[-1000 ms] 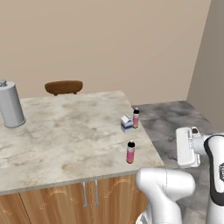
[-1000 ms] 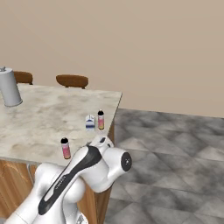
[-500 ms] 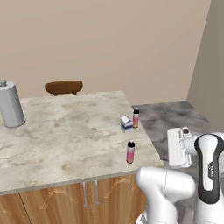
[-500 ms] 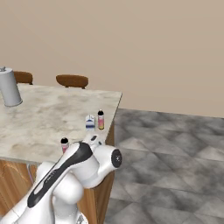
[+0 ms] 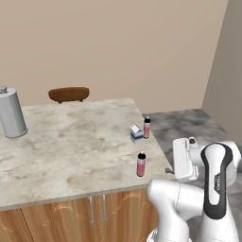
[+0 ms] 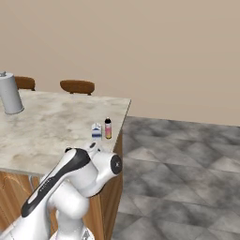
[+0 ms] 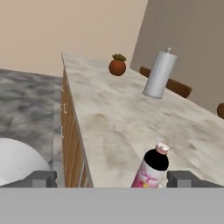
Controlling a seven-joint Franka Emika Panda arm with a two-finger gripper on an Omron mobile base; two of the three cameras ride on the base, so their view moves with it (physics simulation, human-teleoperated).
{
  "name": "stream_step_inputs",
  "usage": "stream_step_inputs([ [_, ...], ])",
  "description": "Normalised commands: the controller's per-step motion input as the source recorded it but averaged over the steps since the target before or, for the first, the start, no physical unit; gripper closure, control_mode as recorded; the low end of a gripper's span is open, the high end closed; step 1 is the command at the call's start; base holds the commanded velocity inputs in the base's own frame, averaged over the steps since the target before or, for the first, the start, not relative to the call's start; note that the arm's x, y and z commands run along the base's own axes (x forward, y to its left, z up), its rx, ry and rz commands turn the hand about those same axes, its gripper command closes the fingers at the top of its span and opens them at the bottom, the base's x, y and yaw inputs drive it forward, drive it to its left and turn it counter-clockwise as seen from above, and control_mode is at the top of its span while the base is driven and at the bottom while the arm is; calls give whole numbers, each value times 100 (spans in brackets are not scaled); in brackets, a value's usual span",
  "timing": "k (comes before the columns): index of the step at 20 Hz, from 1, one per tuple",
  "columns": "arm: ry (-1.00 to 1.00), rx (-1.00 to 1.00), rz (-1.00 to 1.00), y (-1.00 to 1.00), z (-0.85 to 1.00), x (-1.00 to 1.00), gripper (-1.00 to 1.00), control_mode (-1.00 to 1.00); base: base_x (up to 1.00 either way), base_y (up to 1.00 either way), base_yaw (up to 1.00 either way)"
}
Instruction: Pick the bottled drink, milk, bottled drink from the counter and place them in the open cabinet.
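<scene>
Beige veined marble-look counter (image 5: 71, 142) on wood-panelled base, tan walls, grey tiled floor. Pink-labelled black-capped bottle (image 7: 151, 171) is framed between the wide-open, empty gripper (image 7: 113, 178) tips, near the counter's front edge; approach step judged in hand. Next: closing in level, then clamping. White-blue milk carton (image 5: 136, 133) and second bottle (image 5: 147, 127) stand together further back; grey metal canister (image 5: 11, 112) well apart.

It looked a home kitchen: a marble desk (image 5: 71, 142) on wood cabinet doors (image 5: 61, 220), chairs (image 5: 69, 94) at twelve o'clock, grey tiled floor (image 6: 187, 178).
</scene>
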Motion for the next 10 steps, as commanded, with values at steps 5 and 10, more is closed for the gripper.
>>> stream_step_inputs([
  [5,7,0,0,22,-18,22,-100,-100,0,0,0],
  [10,9,0,0,17,-18,31,-100,-100,0,0,0],
])
